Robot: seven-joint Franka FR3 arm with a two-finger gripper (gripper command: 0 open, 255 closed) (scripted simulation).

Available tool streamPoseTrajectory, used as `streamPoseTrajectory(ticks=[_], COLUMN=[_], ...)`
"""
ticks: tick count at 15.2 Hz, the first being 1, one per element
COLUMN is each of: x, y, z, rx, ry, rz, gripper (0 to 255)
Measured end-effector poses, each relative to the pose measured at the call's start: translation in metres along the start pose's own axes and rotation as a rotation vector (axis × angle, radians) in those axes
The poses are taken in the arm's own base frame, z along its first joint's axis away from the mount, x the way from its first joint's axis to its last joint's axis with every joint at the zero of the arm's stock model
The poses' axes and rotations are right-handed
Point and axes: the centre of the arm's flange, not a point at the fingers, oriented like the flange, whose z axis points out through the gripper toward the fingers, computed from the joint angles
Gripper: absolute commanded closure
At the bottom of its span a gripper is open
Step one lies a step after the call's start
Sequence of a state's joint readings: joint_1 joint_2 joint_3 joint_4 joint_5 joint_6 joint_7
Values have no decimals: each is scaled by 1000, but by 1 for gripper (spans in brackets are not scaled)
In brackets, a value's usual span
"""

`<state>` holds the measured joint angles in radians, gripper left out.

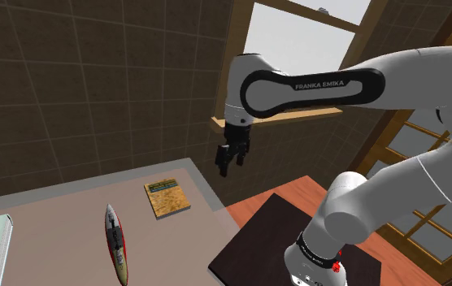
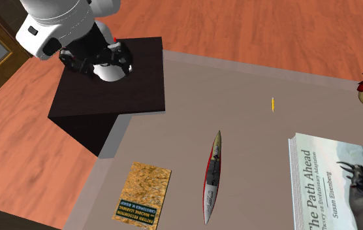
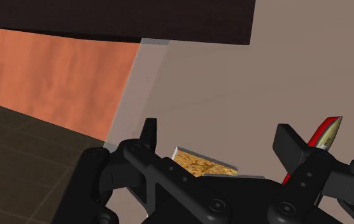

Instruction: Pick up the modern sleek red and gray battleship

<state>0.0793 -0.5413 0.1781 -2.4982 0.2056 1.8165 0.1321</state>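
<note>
On the grey-brown table, the slim red-and-grey battleship lies between a large white book and a small tan book by the edge nearest the dark stand.

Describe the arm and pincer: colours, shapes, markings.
The arm has smooth, rounded white shells with dark joints. One link carries a black oval band with white FRANKA EMIKA lettering. A small red mark sits near the base. The pincer is all black and blocky, with two flat fingers and round fasteners on its body.
</note>
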Motion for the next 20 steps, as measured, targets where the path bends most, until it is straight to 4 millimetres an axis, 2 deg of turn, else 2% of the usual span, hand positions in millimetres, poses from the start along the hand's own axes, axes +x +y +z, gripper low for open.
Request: streamPoseTrajectory(ticks=[11, 20], x=[70, 138], y=[-96, -173], z=[72, 133], rx=[-18, -32], ry=[54, 96], rz=[34, 62], gripper=[0, 0])
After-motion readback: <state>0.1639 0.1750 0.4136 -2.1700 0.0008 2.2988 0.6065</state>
